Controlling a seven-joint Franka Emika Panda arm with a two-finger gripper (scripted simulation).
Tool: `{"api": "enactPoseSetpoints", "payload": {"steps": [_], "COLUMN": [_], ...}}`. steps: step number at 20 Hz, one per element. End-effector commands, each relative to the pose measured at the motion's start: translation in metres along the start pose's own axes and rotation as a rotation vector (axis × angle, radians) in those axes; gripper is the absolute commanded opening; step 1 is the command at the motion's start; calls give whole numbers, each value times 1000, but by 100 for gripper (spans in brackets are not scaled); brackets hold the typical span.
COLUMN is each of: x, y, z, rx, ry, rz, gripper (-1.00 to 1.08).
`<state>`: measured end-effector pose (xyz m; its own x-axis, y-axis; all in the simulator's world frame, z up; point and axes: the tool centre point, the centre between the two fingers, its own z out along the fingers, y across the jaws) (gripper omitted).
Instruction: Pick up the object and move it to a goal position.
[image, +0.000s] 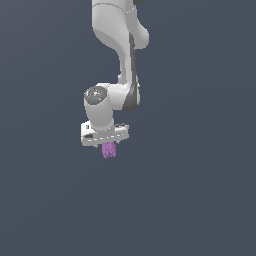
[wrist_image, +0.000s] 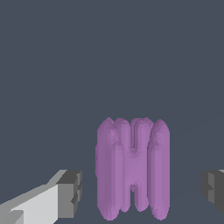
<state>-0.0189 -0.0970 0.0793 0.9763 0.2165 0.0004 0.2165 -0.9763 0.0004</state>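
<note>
End effector (wrist_image: 140, 190): fingers (wrist_image: 70, 192) wide apart; purple object (wrist_image: 132, 168) between them, untouched

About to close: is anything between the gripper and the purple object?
Nothing visible. In the wrist view the purple object sits between the open gripper fingers, with bare gaps on both sides. The exterior view shows it directly under the gripper.
</note>
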Motion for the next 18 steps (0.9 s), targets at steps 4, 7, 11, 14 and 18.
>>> {"api": "enactPoseSetpoints", "payload": {"steps": [4,7,11,14,18], "x": [-1,-1,0,0,0], "y": [0,0,0,0,0], "z": [26,36,40,40,40], "rx": [0,0,0,0,0], "ry": [-1,0,0,0,0], "rz": [-2,-3,-3,-3,-3], "gripper": [100,100,100,-100,-100]}}
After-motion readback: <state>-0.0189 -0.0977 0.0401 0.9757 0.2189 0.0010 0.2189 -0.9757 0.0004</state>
